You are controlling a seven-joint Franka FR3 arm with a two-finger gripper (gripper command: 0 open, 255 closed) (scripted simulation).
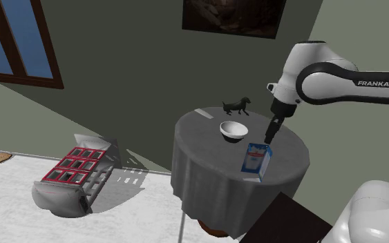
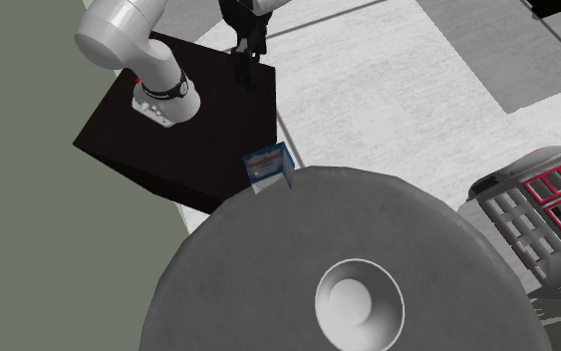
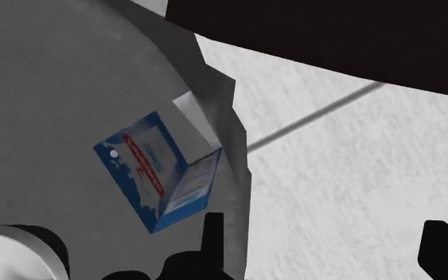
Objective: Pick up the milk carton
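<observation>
Gripper (image 1: 271,137) is hovering above the blue milk carton (image 1: 256,160) at the cloth-covered table's (image 1: 200,134) edge, jaws standing wide apart.

Olive-grey walls (image 1: 151,69). Brown-framed window (image 1: 16,41) and dark picture (image 1: 233,15) are beyond the tool (image 1: 270,138). White tiled floor (image 1: 144,207). Round grey-draped surface (image 1: 196,131) under tool. Grey unit (image 1: 72,176) with red-framed panes lies well apart.

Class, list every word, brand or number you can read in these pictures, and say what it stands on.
"FRANKA EMIK", cut off at the picture's edge: on the arm, shoulder view.
Print on the carton: red and white marks, too blurred to read.
</observation>
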